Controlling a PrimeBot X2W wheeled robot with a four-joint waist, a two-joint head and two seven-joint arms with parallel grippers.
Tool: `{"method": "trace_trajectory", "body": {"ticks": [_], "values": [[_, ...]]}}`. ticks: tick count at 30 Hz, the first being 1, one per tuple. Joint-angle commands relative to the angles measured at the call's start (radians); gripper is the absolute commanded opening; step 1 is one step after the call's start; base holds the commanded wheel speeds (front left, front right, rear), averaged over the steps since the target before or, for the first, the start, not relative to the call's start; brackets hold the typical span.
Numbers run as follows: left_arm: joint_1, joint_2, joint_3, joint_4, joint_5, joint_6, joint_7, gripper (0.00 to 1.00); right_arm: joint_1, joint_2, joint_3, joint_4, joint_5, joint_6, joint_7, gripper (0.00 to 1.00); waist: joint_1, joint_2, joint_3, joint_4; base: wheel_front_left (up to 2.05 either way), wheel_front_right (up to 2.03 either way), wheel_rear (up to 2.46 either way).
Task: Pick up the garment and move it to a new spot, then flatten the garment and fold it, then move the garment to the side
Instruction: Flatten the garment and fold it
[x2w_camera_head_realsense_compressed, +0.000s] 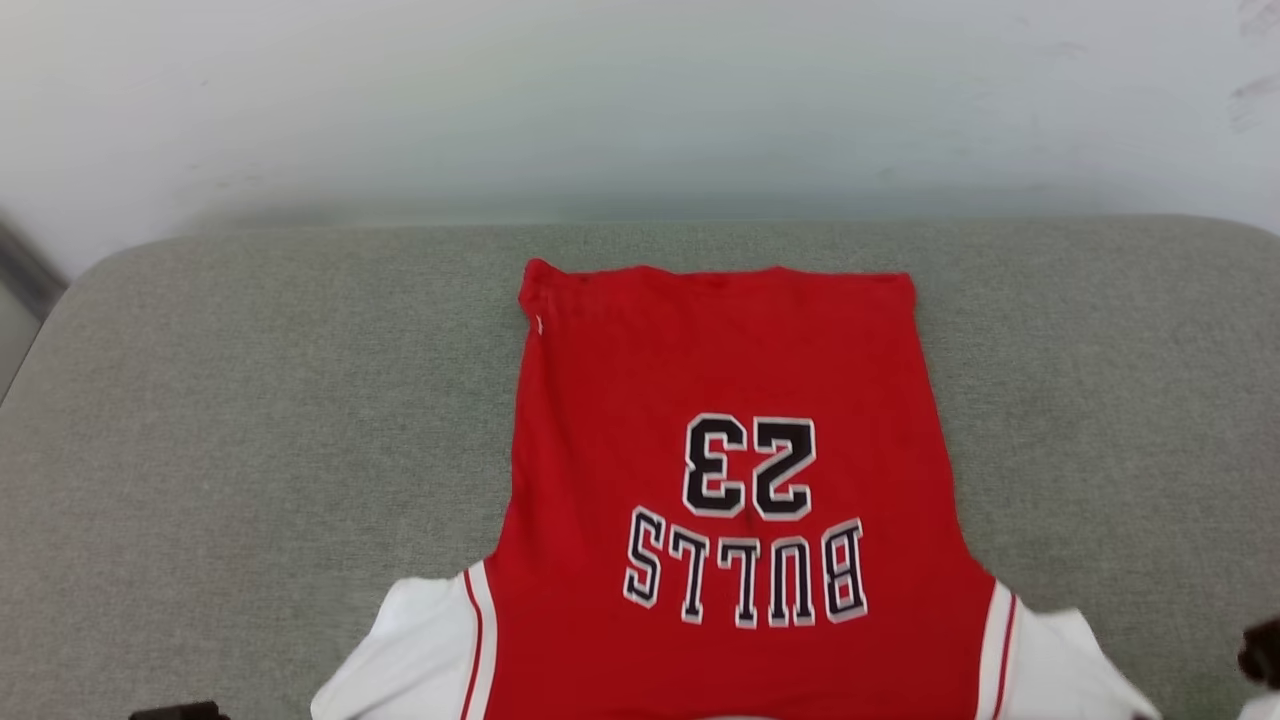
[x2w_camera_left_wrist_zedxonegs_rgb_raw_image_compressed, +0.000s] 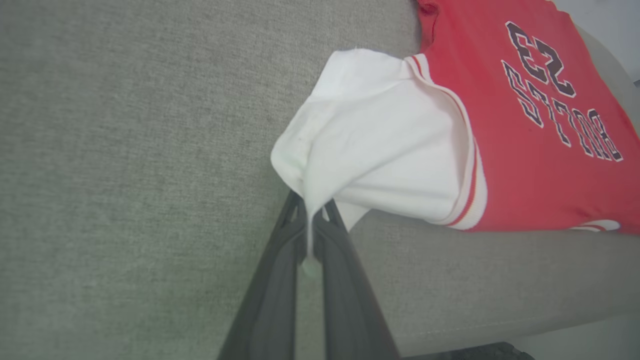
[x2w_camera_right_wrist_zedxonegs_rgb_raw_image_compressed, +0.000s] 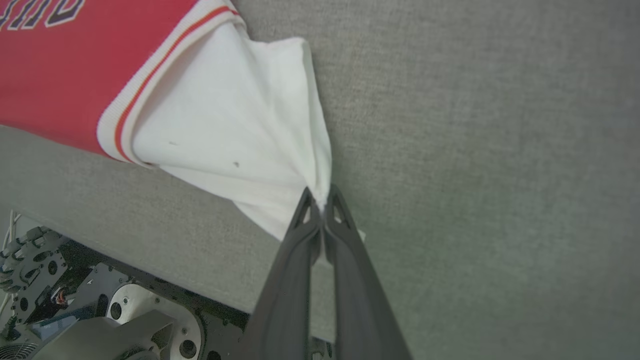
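Our left gripper (x2w_camera_left_wrist_zedxonegs_rgb_raw_image_compressed: 312, 202) pinches a fold of the white sleeve (x2w_camera_left_wrist_zedxonegs_rgb_raw_image_compressed: 380, 135) of the jersey (x2w_camera_head_realsense_compressed: 720, 380). Its two dark fingers are pressed together with the thin cloth between them, and the cloth leaves the tips as a tight ridge. From this gripper the red body lies ahead and to the right, flat on the grey cushion (x2w_camera_head_realsense_compressed: 250, 420). Our right gripper (x2w_camera_right_wrist_zedxonegs_rgb_raw_image_compressed: 320, 195) pinches the other white sleeve (x2w_camera_right_wrist_zedxonegs_rgb_raw_image_compressed: 225, 125) in the same way, fingers closed on the gathered cloth, and from it the red body lies ahead and to the left. Between both grippers the jersey is spread with the number 23 and the word BULLS facing up, and its hem is on the far side from us. Behind the right gripper, under the cushion edge, we see a part of the robot base (x2w_camera_right_wrist_zedxonegs_rgb_raw_image_compressed: 100, 310).
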Motion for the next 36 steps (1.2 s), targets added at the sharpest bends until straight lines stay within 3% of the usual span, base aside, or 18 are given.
{"method": "trace_trajectory", "body": {"ticks": [1,7,8,9,15,18,20,21,30,32,36], "values": [[0.013,0.015,0.003,0.001,-0.003,0.012,-0.007,0.00,0.031,-0.014,-0.011,-0.004,0.005,-0.002,0.016,0.00,0.0003,0.0000,-0.001,0.003,0.00,0.00,0.00],[0.046,0.008,-0.004,-0.029,0.005,0.028,-0.011,0.00,0.146,-0.007,-0.117,-0.092,-0.024,-0.002,0.121,0.00,0.0003,0.0000,0.005,0.010,0.00,0.00,0.00],[0.043,0.006,-0.005,-0.033,0.010,0.031,-0.012,0.00,0.148,0.003,-0.142,-0.104,-0.039,-0.002,0.126,0.05,0.0003,0.0000,0.008,0.011,0.00,0.00,0.00],[0.037,0.004,-0.007,-0.036,0.014,0.031,-0.012,0.00,0.145,0.013,-0.168,-0.119,-0.059,-0.002,0.130,1.00,0.0003,0.0000,0.011,0.014,0.00,0.00,0.00],[-0.028,-0.016,-0.014,-0.067,0.065,0.037,-0.008,0.00,0.021,0.051,-0.347,-0.260,-0.172,-0.001,0.161,1.00,0.0003,0.0000,0.058,0.042,0.00,0.00,0.00],[-0.079,-0.028,-0.018,-0.083,0.099,0.037,-0.005,0.00,-0.115,0.062,-0.422,-0.318,-0.243,-0.001,0.197,1.00,0.0003,0.0000,0.101,0.066,0.00,0.00,0.00],[-0.111,-0.037,-0.021,-0.093,0.120,0.036,0.000,0.00,-0.219,0.072,-0.437,-0.345,-0.273,-0.001,0.250,1.00,0.0003,0.0000,0.133,0.083,0.00,0.00,0.00],[-0.161,-0.054,-0.026,-0.103,0.151,0.032,0.003,0.00,-0.386,0.084,-0.407,-0.337,-0.317,-0.001,0.358,1.00,0.0003,0.0000,0.185,0.111,0.00,0.00,0.00],[-0.302,-0.122,-0.041,-0.119,0.240,0.014,0.000,0.00,-0.827,0.122,-0.224,-0.103,-0.398,-0.001,0.795,1.00,0.0003,0.0000,0.358,0.201,0.00,0.00,0.00],[-0.353,-0.155,-0.050,-0.121,0.271,0.003,-0.004,0.00,-0.935,0.161,-0.199,0.022,-0.442,-0.001,0.889,1.00,0.0003,0.0000,0.427,0.236,0.00,0.00,0.00],[-0.393,-0.183,-0.055,-0.118,0.296,-0.005,-0.006,0.00,-0.981,0.201,-0.195,0.123,-0.480,-0.001,0.898,1.00,0.0003,0.0000,0.475,0.260,0.00,0.00,0.00]]}}
